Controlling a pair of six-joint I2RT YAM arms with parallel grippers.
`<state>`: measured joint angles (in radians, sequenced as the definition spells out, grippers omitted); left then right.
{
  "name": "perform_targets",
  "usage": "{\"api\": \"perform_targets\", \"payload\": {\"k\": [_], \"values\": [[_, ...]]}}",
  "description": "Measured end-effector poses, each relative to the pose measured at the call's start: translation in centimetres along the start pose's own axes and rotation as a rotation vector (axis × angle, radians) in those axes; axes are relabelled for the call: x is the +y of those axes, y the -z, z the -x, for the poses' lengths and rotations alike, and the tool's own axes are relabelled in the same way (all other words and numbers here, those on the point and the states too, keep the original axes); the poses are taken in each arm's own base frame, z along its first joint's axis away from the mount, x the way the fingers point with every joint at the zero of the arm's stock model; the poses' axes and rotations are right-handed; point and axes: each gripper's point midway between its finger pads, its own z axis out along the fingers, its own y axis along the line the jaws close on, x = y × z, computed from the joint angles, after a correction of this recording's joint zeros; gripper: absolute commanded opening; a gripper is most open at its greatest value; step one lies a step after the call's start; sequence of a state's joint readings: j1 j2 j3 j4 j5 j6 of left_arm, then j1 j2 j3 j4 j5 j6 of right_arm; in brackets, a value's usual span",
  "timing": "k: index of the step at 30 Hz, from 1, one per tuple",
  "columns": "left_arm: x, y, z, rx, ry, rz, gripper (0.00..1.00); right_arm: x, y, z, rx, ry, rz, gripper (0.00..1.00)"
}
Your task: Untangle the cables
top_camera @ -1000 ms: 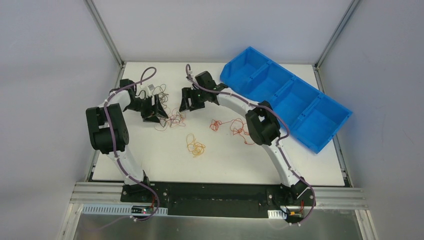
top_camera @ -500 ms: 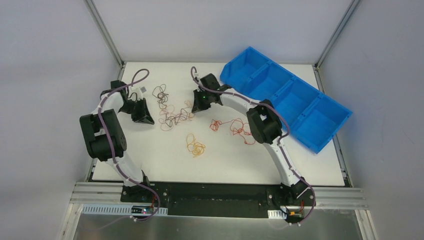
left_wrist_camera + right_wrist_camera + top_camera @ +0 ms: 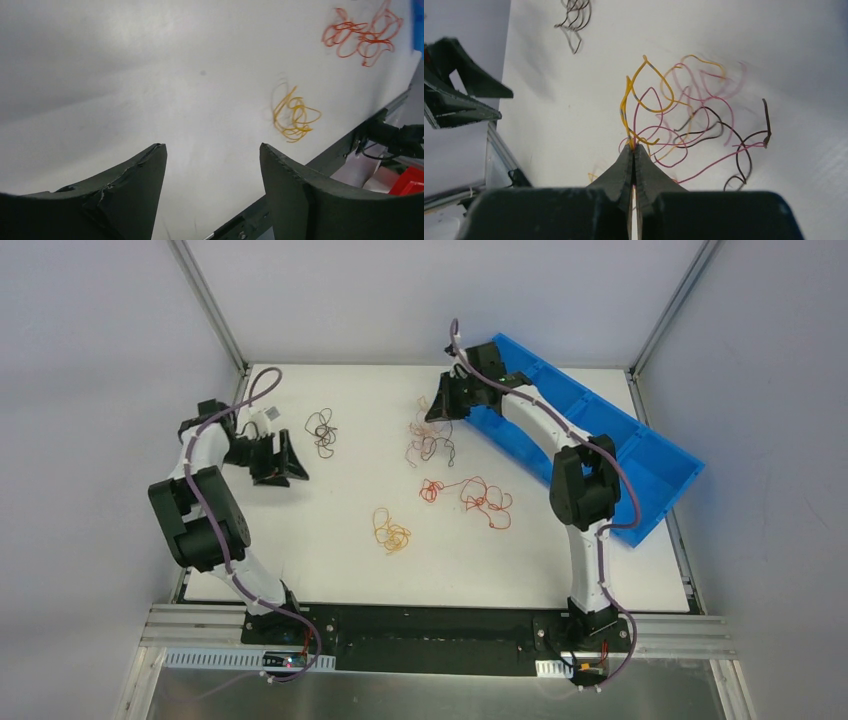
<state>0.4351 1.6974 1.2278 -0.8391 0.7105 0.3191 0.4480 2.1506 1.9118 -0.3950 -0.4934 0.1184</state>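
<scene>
White table (image 3: pixel 300 570) carries curly cables (image 3: pixel 391 533): right gripper (image 3: pixel 634 147) pinches a yellow-pink-brown tangle (image 3: pixel 684 125) beside the blue bin (image 3: pixel 660 465); left gripper (image 3: pixel 212 147) gapes empty.

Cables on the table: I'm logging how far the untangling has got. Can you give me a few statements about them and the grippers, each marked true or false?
1. The right gripper is shut on a tangle of yellow, pink and dark cables. True.
2. The left gripper holds the brown cable. False: it is open and empty; that cable lies on the table, apart from it.
3. The red cable lies in the blue bin. False: it lies on the table.
4. The orange cable touches no other cable. True.
</scene>
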Motion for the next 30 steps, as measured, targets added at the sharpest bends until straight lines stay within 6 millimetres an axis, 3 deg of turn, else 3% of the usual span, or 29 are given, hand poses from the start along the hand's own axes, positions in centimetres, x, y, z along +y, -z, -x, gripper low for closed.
{"api": "perform_targets", "payload": {"k": [3, 6, 10, 12, 16, 20, 24, 27, 30], "values": [[-4.7, -1.4, 2.3, -0.018, -0.108, -0.098, 0.7, 2.7, -1.2, -2.6, 0.082, 0.013, 0.068, 0.0], [-8.9, -2.4, 4.4, -0.05, -0.172, -0.2, 0.71, 6.9, -2.3, -4.8, 0.166, 0.031, 0.158, 0.0], [-9.9, -2.0, 5.6, -0.094, -0.134, -0.258, 0.78, 14.6, -1.5, -5.3, 0.188, 0.081, 0.328, 0.0], [-10.0, -1.4, 6.0, -0.116, -0.112, -0.281, 0.97, 18.1, -0.3, -5.5, 0.183, 0.11, 0.413, 0.0], [-11.6, 0.8, 5.5, -0.175, -0.139, -0.33, 0.99, 21.2, 1.9, -5.3, 0.168, 0.135, 0.497, 0.0], [-14.0, 3.0, 3.9, -0.226, -0.22, -0.365, 0.99, 20.9, 2.1, -4.6, 0.157, 0.118, 0.507, 0.0], [-13.0, 1.7, 2.7, -0.204, -0.237, -0.35, 0.91, 18.7, 0.1, -4.8, 0.167, 0.099, 0.461, 0.0], [-10.3, -1.4, 0.7, -0.12, -0.189, -0.316, 0.86, 14.8, -3.3, -6.6, 0.21, 0.078, 0.374, 0.0], [-8.2, -4.0, -1.5, -0.029, -0.137, -0.293, 0.85, 9.4, -6.7, -10.5, 0.307, 0.037, 0.255, 0.0]]}}
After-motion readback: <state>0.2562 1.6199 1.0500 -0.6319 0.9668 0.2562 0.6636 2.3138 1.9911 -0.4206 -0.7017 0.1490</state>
